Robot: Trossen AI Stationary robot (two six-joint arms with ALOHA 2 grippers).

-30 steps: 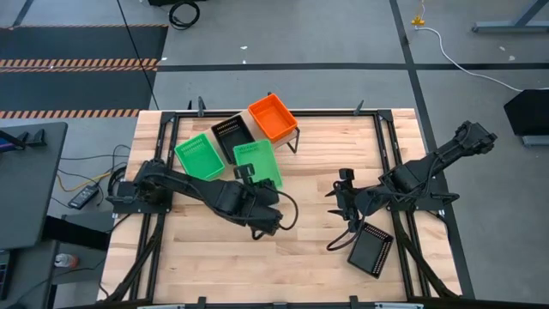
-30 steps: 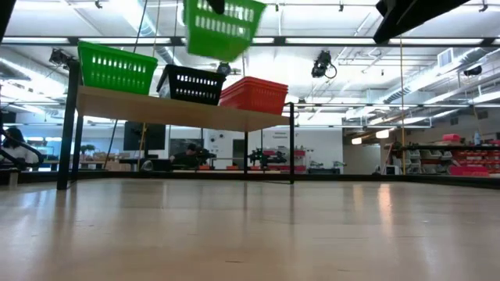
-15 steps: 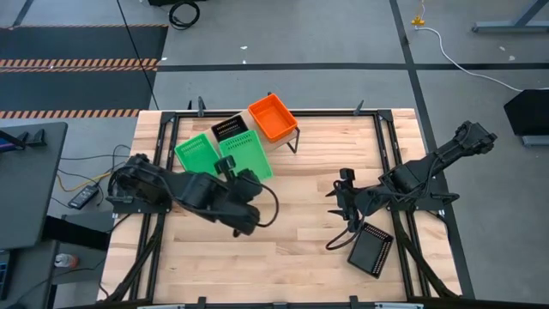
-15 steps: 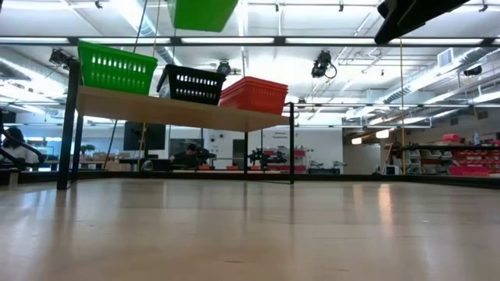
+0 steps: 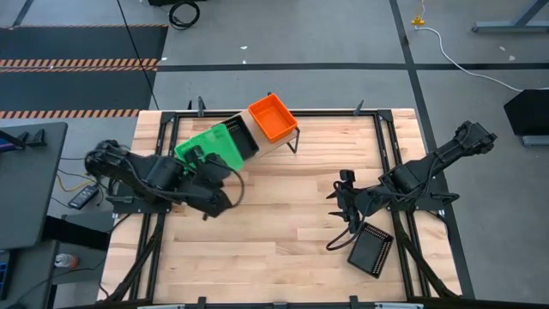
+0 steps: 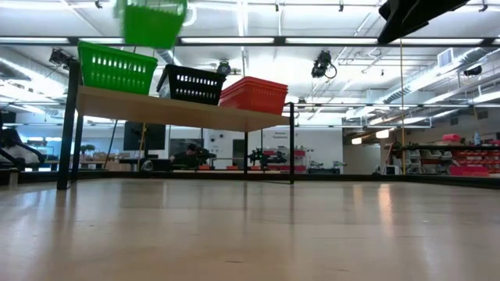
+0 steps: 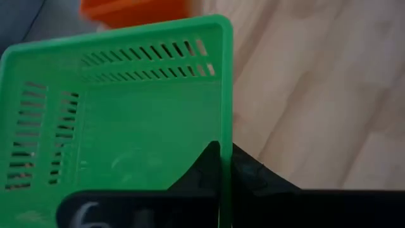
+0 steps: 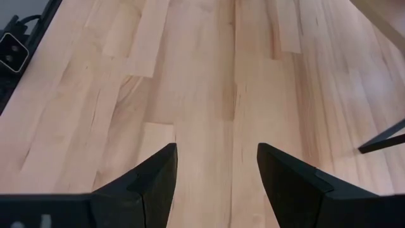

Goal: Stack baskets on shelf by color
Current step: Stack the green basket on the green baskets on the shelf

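Observation:
My left gripper [image 7: 223, 155] is shut on a bright green basket [image 7: 126, 126] and carries it in the air. In the low view the basket [image 6: 152, 19] hangs just above a second green basket [image 6: 117, 66], which stands on the shelf [image 6: 180, 113]. A black basket [image 6: 191, 84] and an orange basket [image 6: 254, 94] stand beside that one on the board. From above, the carried basket [image 5: 219, 148] covers most of the shelf's left end. My right gripper [image 8: 215, 171] is open over bare wood at the table's right [image 5: 343, 197]. My left gripper pinches the green basket's side wall at the rim [image 7: 225, 120], one finger [image 7: 205, 168] inside the basket and one [image 7: 250, 174] outside. The basket is lifted clear, roughly level, over the green basket on the shelf.
Another black basket [image 5: 371, 249] lies on the table near the right arm. The orange basket [image 5: 273, 118] sits at the shelf's right end and the black one [image 5: 243, 137] in its middle. Bare slatted wood [image 5: 283, 223] spreads between the two arms.
My left gripper has carried the green basket toward the table's left and far side, from beside the shelf to above the green basket on it. The basket was tilted a second ago and now hangs nearly level. The left arm has drawn back toward the left edge.

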